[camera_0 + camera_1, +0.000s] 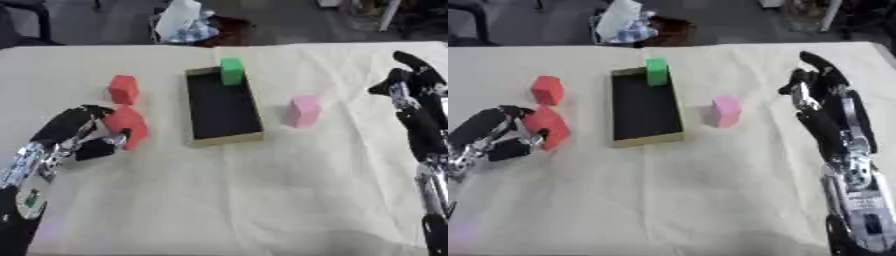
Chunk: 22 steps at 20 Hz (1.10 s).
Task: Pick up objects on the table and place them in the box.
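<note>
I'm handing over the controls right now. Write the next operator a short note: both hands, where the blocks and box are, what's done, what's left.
Left hand: fingers curled round the nearer red block, left of the box; whether it is lifted off the cloth cannot be told.
Right hand: open and idle at the right edge, holding nothing.
Box: centre of the table, open. The green block is at its far end.
Done: the green block, it seems.
Left: the held red block, the second red block further back on the left, and the pink block standing right of the box.
</note>
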Tool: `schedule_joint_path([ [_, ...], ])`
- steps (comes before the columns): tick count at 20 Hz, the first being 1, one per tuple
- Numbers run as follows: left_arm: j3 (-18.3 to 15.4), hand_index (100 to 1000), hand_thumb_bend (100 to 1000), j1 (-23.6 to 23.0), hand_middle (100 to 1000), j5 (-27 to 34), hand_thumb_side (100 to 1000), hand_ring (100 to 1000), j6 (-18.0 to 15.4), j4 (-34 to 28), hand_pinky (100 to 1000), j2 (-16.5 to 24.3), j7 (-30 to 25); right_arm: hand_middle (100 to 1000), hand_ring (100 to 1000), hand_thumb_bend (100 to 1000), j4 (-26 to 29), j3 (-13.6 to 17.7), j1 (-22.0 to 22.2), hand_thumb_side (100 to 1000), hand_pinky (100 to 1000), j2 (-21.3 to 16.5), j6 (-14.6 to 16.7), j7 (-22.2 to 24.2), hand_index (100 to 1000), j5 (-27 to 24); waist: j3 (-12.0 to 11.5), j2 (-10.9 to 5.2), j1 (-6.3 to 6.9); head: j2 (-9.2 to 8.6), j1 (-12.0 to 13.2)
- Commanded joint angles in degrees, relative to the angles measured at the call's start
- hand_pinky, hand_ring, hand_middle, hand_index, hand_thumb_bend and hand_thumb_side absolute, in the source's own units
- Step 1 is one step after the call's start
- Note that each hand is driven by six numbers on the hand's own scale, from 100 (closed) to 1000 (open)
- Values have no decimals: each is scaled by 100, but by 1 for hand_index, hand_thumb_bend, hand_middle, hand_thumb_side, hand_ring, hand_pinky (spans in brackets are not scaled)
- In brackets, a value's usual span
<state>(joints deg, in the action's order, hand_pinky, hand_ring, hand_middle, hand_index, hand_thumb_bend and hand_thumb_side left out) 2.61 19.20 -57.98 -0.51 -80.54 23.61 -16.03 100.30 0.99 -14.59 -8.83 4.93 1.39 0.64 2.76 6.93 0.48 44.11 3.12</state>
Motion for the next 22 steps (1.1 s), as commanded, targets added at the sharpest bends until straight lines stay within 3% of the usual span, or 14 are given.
schedule_joint_path([
  [1, 59, 863, 287, 46, 640, -12, 722, 591, -31, -48, 694, 51, 48, 468, 576, 100, 60, 2, -50, 470, 712, -84, 10, 13, 862, -43, 5, 34, 37, 0, -20],
  [7, 48, 818, 226, 36, 572, -73, 427, 529, -16, -206, 664, 58, 307, 468, 576, 100, 60, 7, -48, 470, 713, -85, 6, 10, 862, -44, 2, 35, 37, 0, -38],
  [12, 3, 790, 153, 42, 533, 3, 247, 494, 30, -523, 650, 73, 571, 468, 575, 100, 67, 13, -46, 470, 713, -82, 7, 1, 862, -47, 8, 33, 41, 0, -50],
  [18, -2, 788, 100, 260, 530, 383, 223, 490, 57, -1185, 653, 171, 572, 468, 576, 100, 69, 16, -37, 470, 713, -89, 4, -4, 862, -48, 20, 24, 55, 0, -56],
  [22, 225, 791, 100, 755, 536, 550, 234, 496, -27, -1160, 653, 171, 342, 468, 576, 100, 64, 2, -29, 470, 713, -84, 3, 9, 862, -55, 37, 13, 56, 0, -41],
])
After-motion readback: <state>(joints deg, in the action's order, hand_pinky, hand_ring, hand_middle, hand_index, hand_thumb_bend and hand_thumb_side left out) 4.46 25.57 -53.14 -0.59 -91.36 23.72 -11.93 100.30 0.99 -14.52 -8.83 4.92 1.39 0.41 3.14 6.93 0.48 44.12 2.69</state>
